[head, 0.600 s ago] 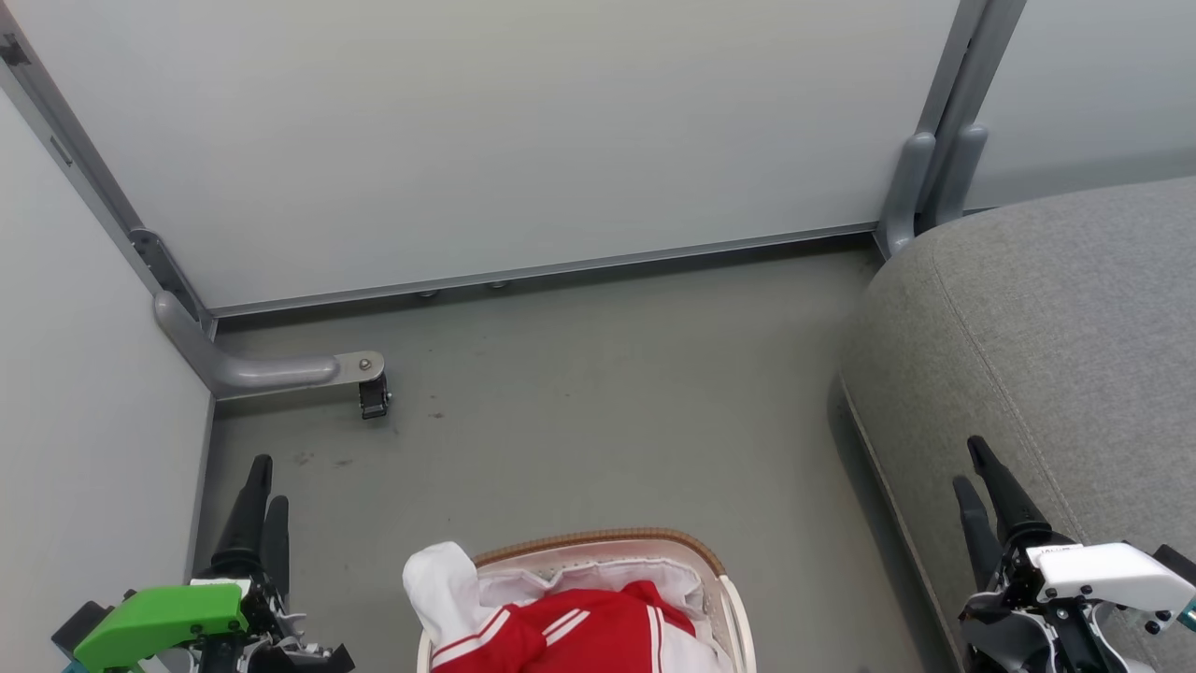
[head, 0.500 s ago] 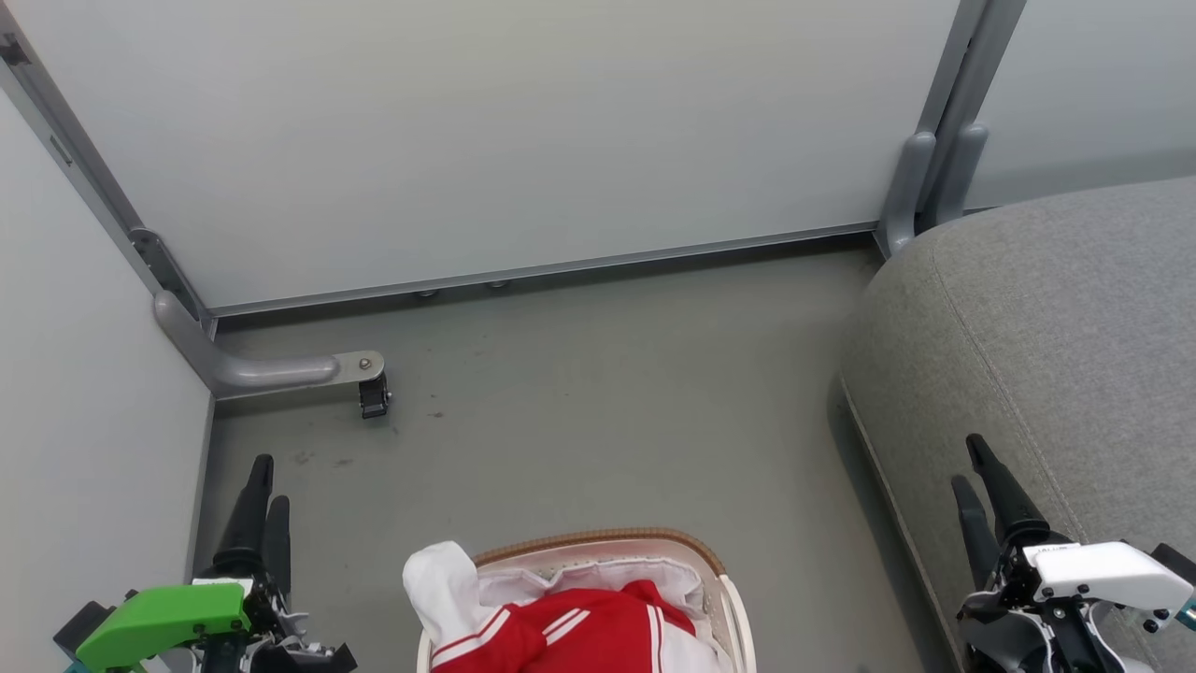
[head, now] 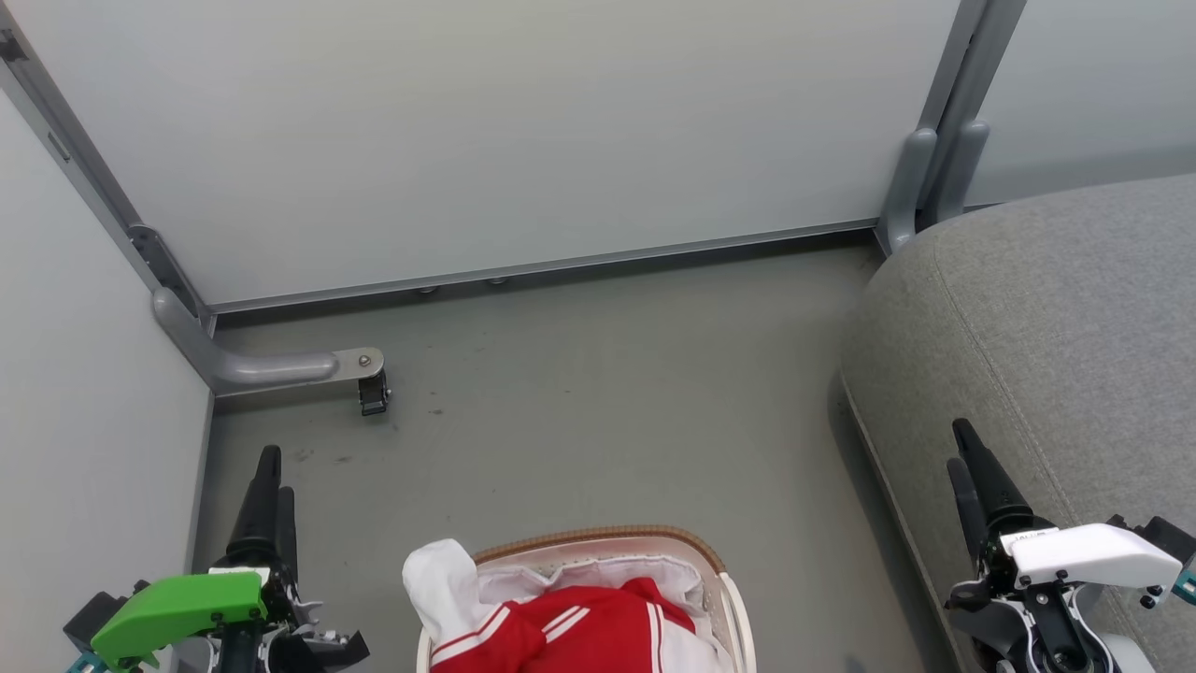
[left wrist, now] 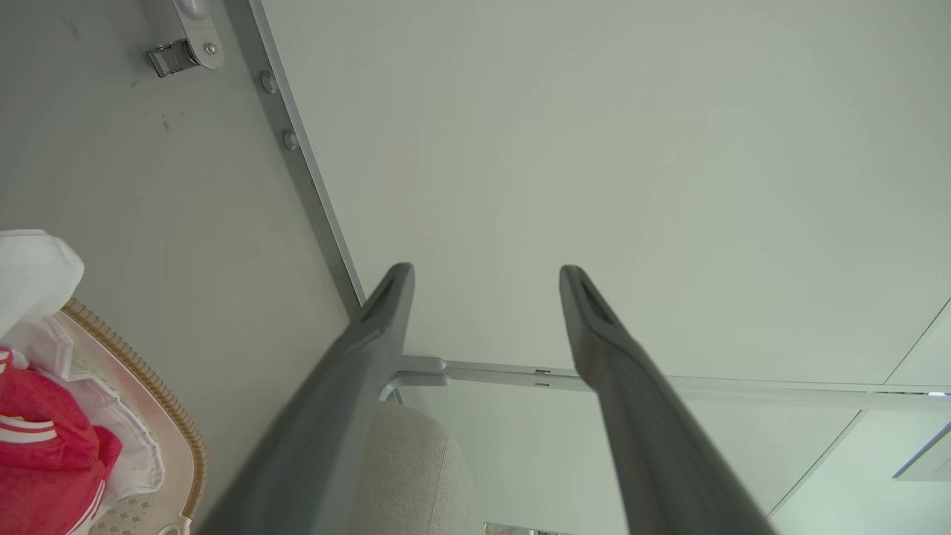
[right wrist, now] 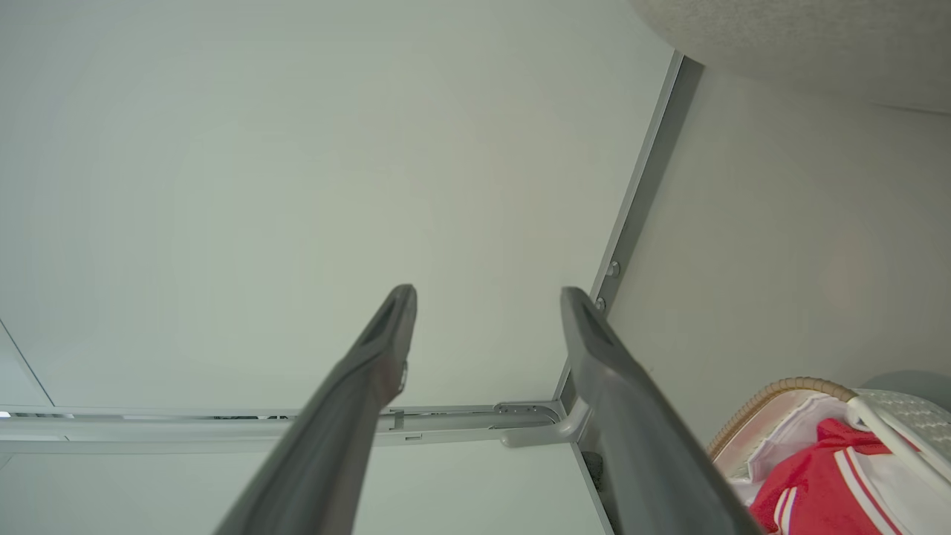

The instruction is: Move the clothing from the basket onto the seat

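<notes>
The clothing (head: 584,624), red with thin white stripes and a white sleeve hanging over the rim, lies in the basket (head: 598,539) at the bottom centre of the head view. The grey seat (head: 1056,327) takes up the right side. My left gripper (head: 277,472) is open above the floor, left of the basket. My right gripper (head: 957,444) is open over the seat's front edge. In the left wrist view the left gripper (left wrist: 487,269) holds nothing, with the basket (left wrist: 152,383) and clothing (left wrist: 37,453) at lower left. The right wrist view has the right gripper (right wrist: 488,291) empty too, and the clothing (right wrist: 813,483) at lower right.
Pale partition walls (head: 486,140) close the space ahead and to the left. A grey metal foot with a caster (head: 360,376) juts onto the floor at the left corner. A metal post (head: 920,182) stands beside the seat's far corner. Open grey floor (head: 607,402) lies beyond the basket.
Both grippers have edged forward, up the head view, still open. The basket, clothing and seat have not moved.
</notes>
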You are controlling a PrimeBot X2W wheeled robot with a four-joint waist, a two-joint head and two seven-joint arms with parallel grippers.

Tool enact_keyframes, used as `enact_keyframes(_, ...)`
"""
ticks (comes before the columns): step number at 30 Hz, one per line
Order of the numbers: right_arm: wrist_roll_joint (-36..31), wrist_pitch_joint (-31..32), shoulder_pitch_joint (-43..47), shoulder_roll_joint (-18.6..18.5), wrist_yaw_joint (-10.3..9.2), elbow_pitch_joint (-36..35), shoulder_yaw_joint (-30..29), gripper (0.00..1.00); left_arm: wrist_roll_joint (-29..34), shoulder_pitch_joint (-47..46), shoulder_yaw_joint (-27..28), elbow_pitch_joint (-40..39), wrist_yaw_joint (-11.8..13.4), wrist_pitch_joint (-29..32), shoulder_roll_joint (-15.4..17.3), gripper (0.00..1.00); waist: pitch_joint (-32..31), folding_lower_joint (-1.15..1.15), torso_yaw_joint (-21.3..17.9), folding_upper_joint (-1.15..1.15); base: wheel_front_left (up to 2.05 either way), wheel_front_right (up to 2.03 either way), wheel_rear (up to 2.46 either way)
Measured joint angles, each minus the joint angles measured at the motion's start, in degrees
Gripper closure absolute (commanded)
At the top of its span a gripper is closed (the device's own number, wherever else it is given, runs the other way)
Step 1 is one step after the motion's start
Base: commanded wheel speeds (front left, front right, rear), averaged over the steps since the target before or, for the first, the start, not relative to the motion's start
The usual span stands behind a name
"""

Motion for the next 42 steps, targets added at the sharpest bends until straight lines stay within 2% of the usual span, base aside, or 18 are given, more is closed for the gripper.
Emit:
enact_keyframes(13, -7.5, -3.0, -1.2, -1.1, 0.0, 0.1, 2.8, 0.0, 5.6, -1.2, -2.4, 1.8, 0.0, -3.3, 0.8, 0.0, 0.4, 0.0, 0.0, 0.0, 0.0, 0.0, 0.0)
enact_keyframes(26, -16.5, -5.6, -2.4, -2.0, 0.0, 0.9, 5.0, 0.0, 18.1, -2.3, -3.1, 3.4, 0.0, -5.8, 1.1, 0.0, 0.8, 0.0, -0.1, 0.0, 0.0, 0.0, 0.0)
enact_keyframes(42, -29.7, -8.4, -3.8, -2.5, 0.0, 2.4, 6.9, 0.0, 37.4, -3.0, -5.8, 5.0, 0.0, -8.7, 2.9, 0.0, 1.3, 0.0, -0.2, 0.0, 0.0, 0.0, 0.0)
